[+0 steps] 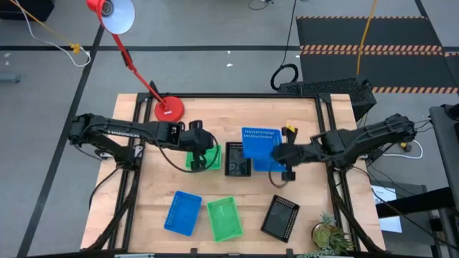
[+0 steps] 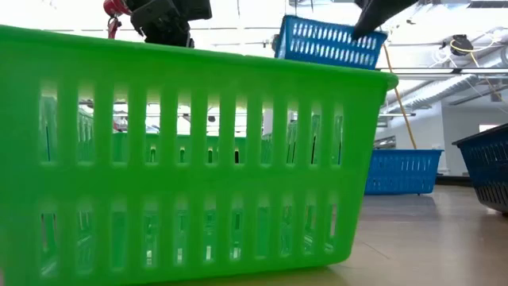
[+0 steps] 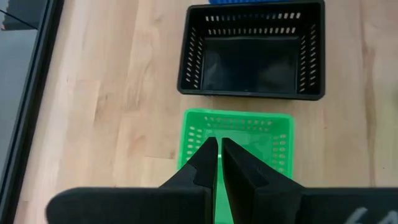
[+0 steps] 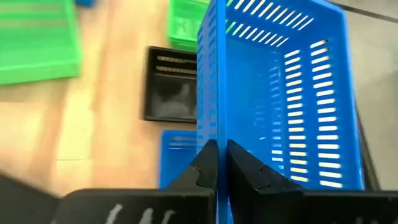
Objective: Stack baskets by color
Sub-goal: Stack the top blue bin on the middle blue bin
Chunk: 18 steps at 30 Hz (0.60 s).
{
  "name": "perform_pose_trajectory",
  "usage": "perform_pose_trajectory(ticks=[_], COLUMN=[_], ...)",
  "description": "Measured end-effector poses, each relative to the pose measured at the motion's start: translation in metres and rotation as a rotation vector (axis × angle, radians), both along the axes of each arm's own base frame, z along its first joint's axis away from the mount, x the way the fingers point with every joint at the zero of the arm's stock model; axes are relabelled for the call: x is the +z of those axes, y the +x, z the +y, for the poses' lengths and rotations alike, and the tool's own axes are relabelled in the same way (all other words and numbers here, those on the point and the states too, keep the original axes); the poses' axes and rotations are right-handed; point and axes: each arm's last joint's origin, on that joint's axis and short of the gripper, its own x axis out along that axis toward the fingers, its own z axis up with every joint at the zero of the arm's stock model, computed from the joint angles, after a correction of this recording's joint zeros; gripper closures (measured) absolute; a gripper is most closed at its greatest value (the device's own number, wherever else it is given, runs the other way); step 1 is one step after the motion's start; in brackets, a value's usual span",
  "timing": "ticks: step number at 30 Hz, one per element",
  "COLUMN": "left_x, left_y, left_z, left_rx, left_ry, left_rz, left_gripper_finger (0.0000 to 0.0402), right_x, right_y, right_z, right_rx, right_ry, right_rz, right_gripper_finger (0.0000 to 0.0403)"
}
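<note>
High view: along the table's (image 1: 143, 222) near edge lie a blue basket (image 1: 183, 213), a green basket (image 1: 224, 218) and a black basket (image 1: 280, 217). Mid-table, left end effector (image 1: 204, 152) clenched empty over a green stack (image 1: 204, 159); black stack (image 1: 237, 159) alongside. Right end effector (image 1: 281, 153) pinches the raised blue basket's (image 1: 259, 142) wall above another blue basket (image 1: 270, 163).

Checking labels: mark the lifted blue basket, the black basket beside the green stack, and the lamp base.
Lifted blue basket (image 4: 261, 93): right wrist view, inner floor.
Black basket (image 3: 252, 65): left wrist view, floor.
Lamp base (image 1: 169, 110): high view, red disc centre.
</note>
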Motion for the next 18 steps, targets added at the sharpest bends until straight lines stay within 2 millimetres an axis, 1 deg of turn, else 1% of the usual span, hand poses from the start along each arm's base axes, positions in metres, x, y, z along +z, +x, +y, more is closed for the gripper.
perform_pose_trajectory(ticks=[5,10,15,18], left_x=[0.0,0.0,0.002,0.003], left_y=[0.0,0.0,0.003,0.003], left_z=[-0.007,-0.01,-0.011,-0.011], left_rx=[-0.023,-0.035,-0.039,-0.041], left_ry=[-0.001,-0.002,-0.001,0.0], left_rz=[-0.001,-0.009,-0.041,-0.047], left_gripper_finger=[0.0376,0.0376,0.0376,0.0376], right_x=[0.006,0.013,0.018,0.017], right_y=[-0.009,-0.021,-0.031,-0.034], right_z=[0.018,0.031,0.035,0.036], right_rx=[0.015,0.022,-0.008,-0.025], right_ry=[0.023,-0.005,-0.026,-0.031], right_rz=[0.009,0.031,0.056,0.073], right_gripper_finger=[0.0396,0.0396,0.0396,0.0396])
